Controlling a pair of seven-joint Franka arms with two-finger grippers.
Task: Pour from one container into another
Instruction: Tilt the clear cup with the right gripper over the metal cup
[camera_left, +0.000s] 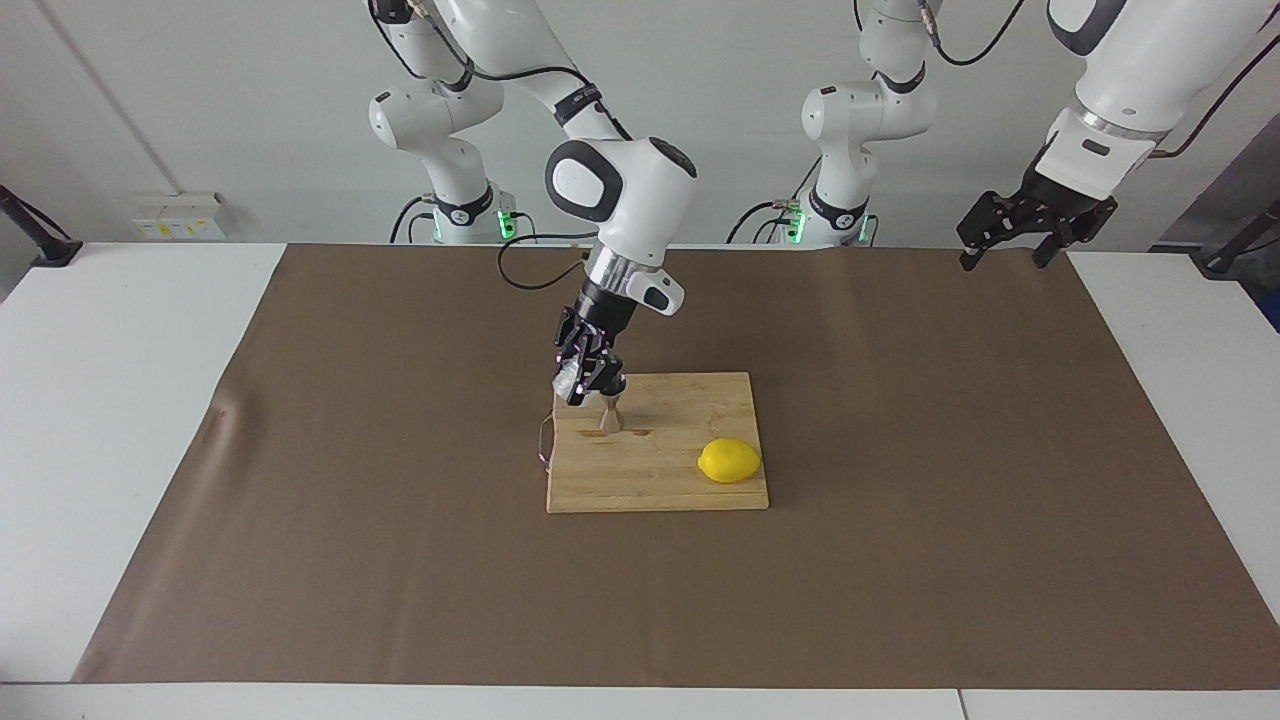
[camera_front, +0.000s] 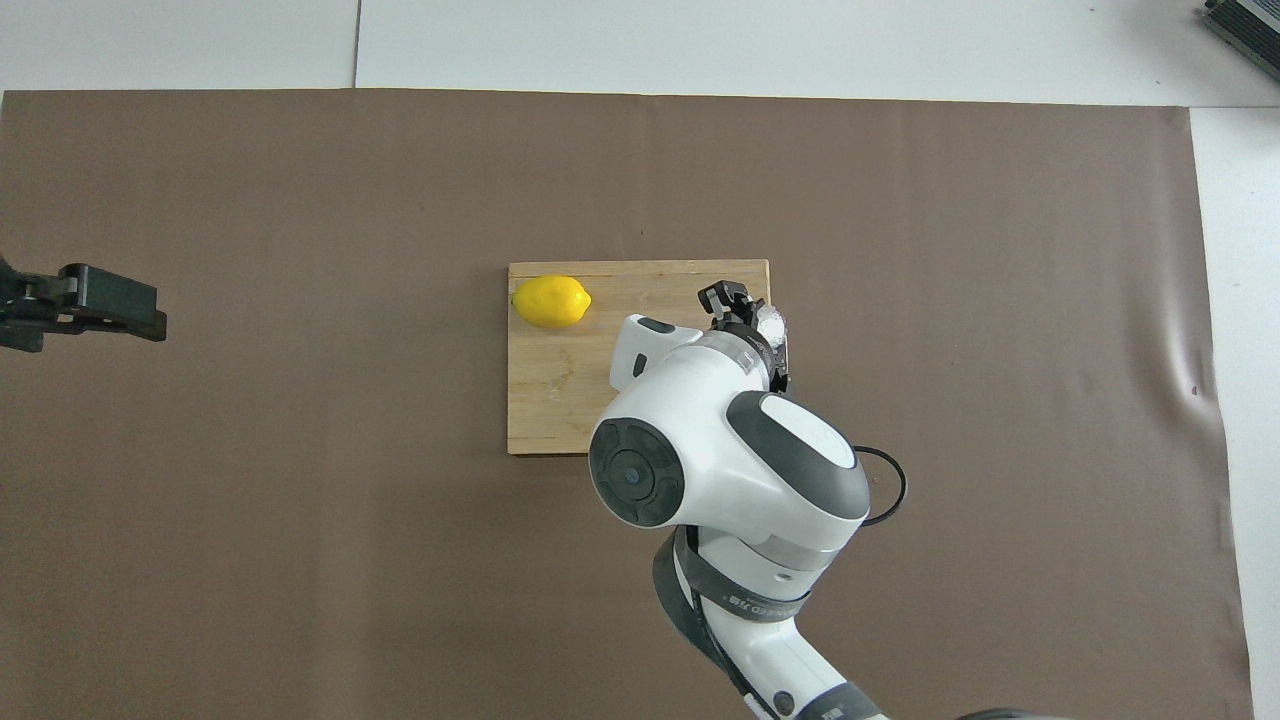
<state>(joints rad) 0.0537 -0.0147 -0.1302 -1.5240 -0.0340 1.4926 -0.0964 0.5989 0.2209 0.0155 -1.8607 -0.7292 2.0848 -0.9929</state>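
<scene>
High over the brown mat's left-arm side, about level with the cutting board, the left gripper (camera_left: 1012, 240) waits in the air with its fingers apart. Over the cutting board's (camera_left: 660, 480) corner nearest the robots at the right arm's end, the right gripper (camera_left: 590, 385) is clamped on the clear cup (camera_left: 567, 381), tilted just above the steel jigger (camera_left: 609, 417) standing upright on that corner. Farther out, a lemon (camera_left: 729, 460) lies at the board's corner toward the left arm's end.
</scene>
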